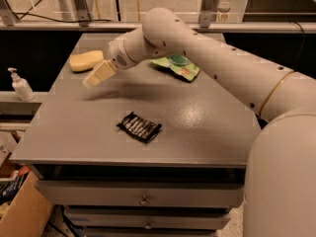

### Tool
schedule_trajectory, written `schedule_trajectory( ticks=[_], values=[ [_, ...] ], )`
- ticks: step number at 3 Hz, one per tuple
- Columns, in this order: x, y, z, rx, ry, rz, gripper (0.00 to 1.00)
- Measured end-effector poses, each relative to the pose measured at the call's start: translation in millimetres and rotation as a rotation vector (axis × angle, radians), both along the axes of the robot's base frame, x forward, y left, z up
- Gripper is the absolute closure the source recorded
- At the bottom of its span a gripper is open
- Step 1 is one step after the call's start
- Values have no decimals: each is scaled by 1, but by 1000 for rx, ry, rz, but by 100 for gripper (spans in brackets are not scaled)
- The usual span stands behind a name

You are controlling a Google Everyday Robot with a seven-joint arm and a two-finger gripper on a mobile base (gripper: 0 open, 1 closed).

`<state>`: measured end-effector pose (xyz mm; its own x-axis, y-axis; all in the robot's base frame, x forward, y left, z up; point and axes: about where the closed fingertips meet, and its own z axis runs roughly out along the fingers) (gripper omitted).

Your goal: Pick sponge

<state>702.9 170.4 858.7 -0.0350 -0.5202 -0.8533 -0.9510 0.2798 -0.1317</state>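
Just beside the sponge (86,60), the jaws hover above the table (207,127).

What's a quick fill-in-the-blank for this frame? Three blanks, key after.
1. The gripper, over the far left part of the table, is nearest the ____.
2. The snack pouch partly hidden behind the arm is mostly ____ in colour.
3. The black packet lies closest to the table's ____ edge.
Missing words: sponge; green; front.
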Motion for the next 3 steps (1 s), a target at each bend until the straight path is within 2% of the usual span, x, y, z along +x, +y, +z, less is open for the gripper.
schedule_trajectory(
  ticks=[2, 3],
  values=[
    [27, 49, -19, 46, 11, 16, 0],
    [47, 61, -30, 26, 10, 6, 0]
  ],
)
